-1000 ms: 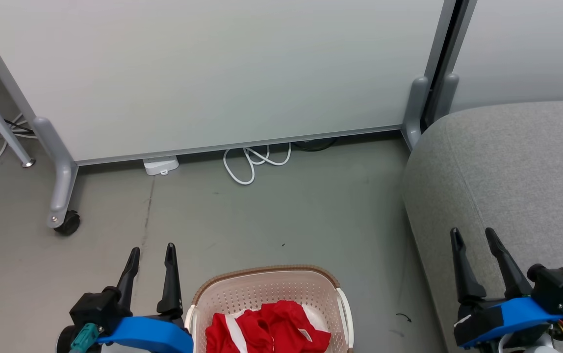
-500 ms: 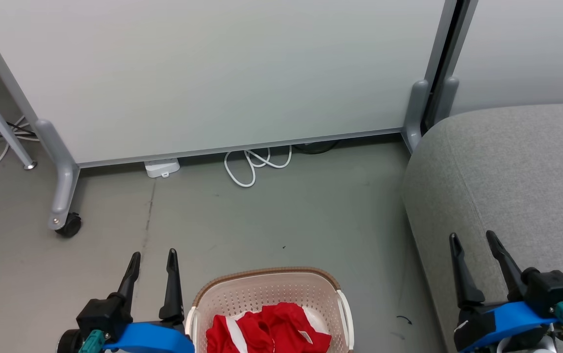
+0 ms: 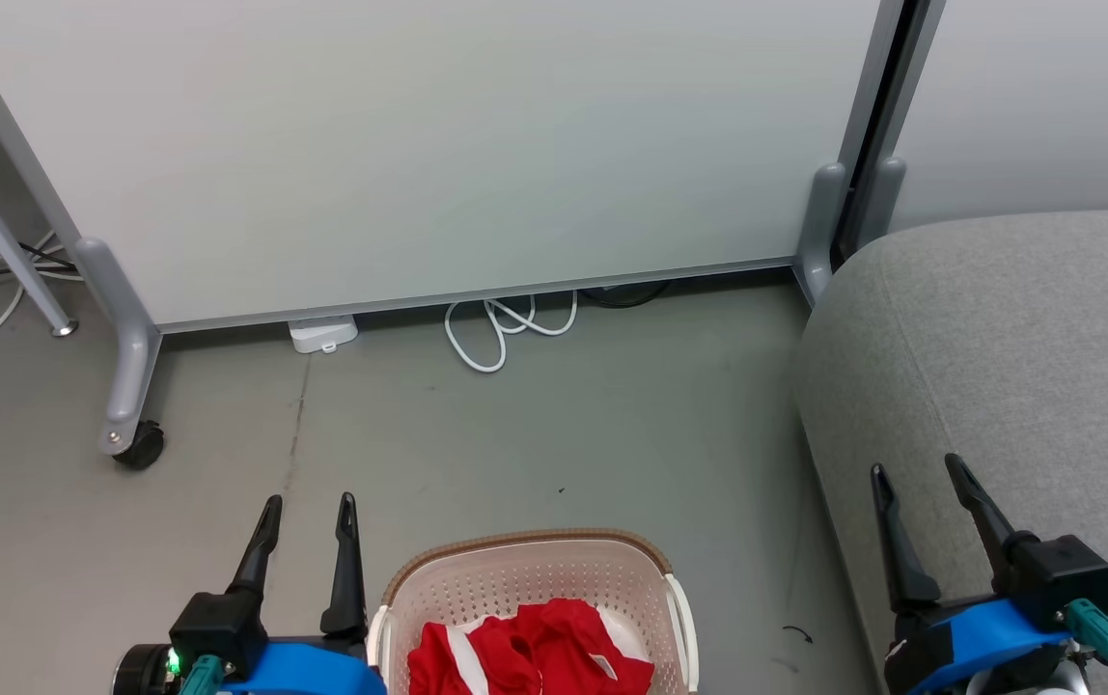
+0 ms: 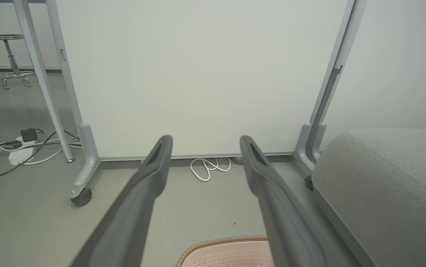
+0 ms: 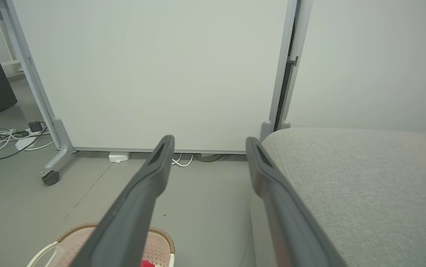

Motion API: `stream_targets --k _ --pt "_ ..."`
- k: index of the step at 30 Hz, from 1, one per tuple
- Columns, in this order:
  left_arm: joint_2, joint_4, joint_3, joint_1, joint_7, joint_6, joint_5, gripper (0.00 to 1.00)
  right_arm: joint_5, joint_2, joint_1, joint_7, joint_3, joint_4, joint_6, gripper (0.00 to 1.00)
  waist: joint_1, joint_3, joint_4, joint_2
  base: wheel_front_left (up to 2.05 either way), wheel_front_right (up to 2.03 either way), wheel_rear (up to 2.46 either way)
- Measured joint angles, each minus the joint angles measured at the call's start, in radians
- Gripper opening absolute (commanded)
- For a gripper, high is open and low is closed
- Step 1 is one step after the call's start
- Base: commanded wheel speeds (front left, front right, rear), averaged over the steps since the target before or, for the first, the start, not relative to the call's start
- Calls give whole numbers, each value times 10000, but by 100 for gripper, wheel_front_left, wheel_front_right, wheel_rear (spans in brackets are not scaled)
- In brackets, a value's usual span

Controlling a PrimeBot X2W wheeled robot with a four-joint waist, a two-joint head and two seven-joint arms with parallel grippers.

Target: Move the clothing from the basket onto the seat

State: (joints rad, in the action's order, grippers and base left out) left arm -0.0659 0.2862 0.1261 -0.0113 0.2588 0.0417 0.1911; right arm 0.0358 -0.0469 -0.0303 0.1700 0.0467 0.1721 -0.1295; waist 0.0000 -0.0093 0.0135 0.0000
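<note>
Both pairs of jaws stand well parted and hold nothing. The left gripper (image 3: 310, 498) hangs above the bare grey floor (image 3: 612, 434), close beside the cream perforated plastic laundry basket with the brown woven-look rim (image 3: 525, 537), its long dark fingers pointing toward the pale grey partition panel (image 3: 419, 145). The right gripper (image 3: 913, 464) hovers over the near edge of the large grey fabric-upholstered seat (image 3: 998, 338), likewise empty.

The soft red clothing with white panels (image 3: 535, 647) lies bunched inside the basket, which stands on the floor between the two arms, near the seat's rounded flank but apart from it. Whether one garment or two make up that heap is hard to say from the head view, since the bottom edge cuts it off (the right wrist view offers a sliver of red past the rim).

As I judge it, the task is at its very start: no red cloth lies on the visible part of the seat, and neither gripper is at the fabric. The step in hand is the approach to a first pick. The next move calls for one arm, likely the left as the nearer, to swing inward over the rim, tip its fingers down and descend into the heap, closing on a raised fold rather than a flat patch. It must clear the rim and the white side handle (image 3: 681, 618) going in.
</note>
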Motion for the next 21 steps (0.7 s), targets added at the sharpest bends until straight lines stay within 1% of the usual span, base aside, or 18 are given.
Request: stream_targets --k 14,21 --pt "40 63 -25 46 29 23 -105 100 -69 -2 9 88 -21 33 -10 100 0 -23 -65 0 0 0 0" --pt "54 157 -50 57 31 15 -86 100 -69 -4 -15 115 -146 -58 -10 100 0 256 -185 0 0 0 0"
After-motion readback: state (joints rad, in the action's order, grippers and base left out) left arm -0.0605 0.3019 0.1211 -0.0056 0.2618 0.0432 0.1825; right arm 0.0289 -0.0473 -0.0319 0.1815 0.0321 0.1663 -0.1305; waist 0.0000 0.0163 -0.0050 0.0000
